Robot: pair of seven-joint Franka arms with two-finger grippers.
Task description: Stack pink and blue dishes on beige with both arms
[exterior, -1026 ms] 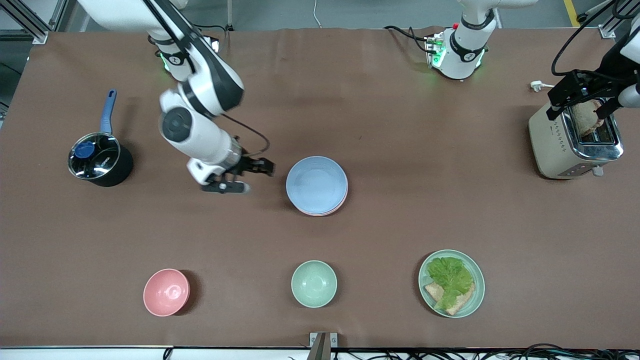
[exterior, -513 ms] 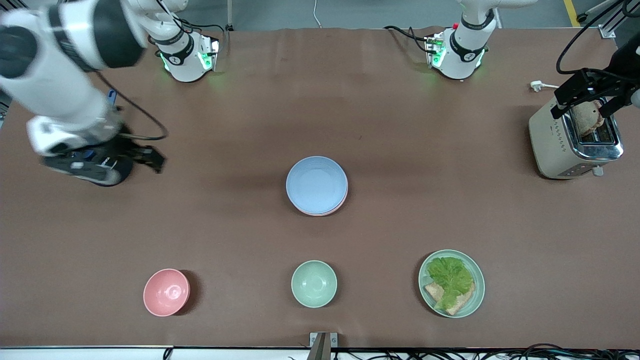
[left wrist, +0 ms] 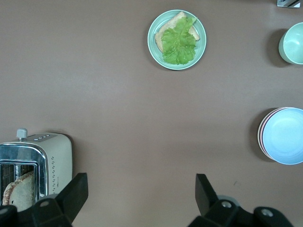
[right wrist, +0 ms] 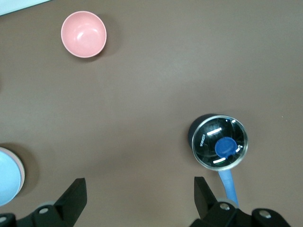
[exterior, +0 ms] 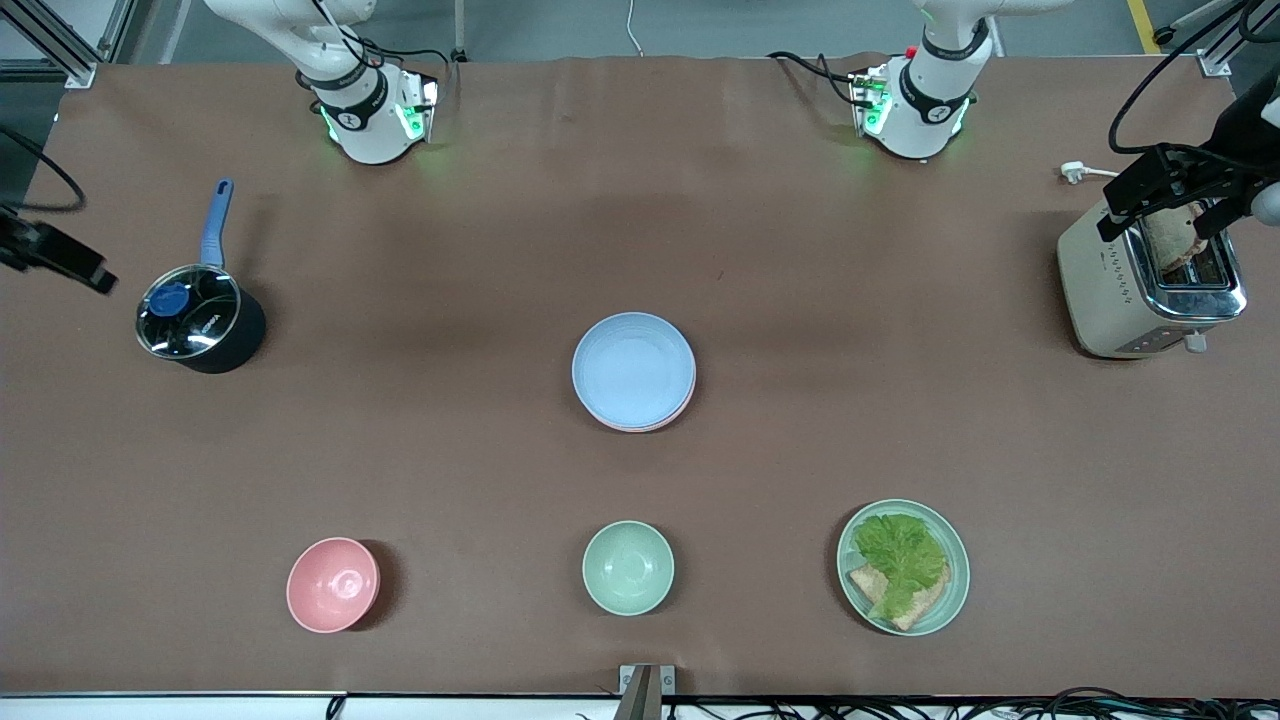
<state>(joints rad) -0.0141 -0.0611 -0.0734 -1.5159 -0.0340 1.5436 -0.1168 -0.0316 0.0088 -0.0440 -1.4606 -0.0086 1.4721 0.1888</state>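
Observation:
The pale blue plate point(exterior: 633, 368) lies on top of a stack at mid-table. Under it, only the rim of the pink plate point(exterior: 652, 425) shows. The beige plate is hidden under them. The left wrist view catches the same blue plate point(left wrist: 284, 135), and so does the right wrist view point(right wrist: 7, 182). My left gripper point(exterior: 1160, 205) hangs open and empty over the toaster point(exterior: 1150, 285), far from the stack; its jaws stand wide apart point(left wrist: 141, 189). My right gripper point(exterior: 55, 258) is high at the right arm's end of the table, beside the pot point(exterior: 200, 320), open and empty point(right wrist: 139, 191).
Near the front camera stand a pink bowl point(exterior: 333, 584), a mint-green bowl point(exterior: 628, 567) and a mint-green plate with lettuce and bread point(exterior: 903, 566). The toaster holds a slice of bread. The lidded black pot has a blue handle.
The right arm has swung away from beside the plate stack, past the pot, to the table's end. The left gripper has stayed over the toaster. The stack has not moved.

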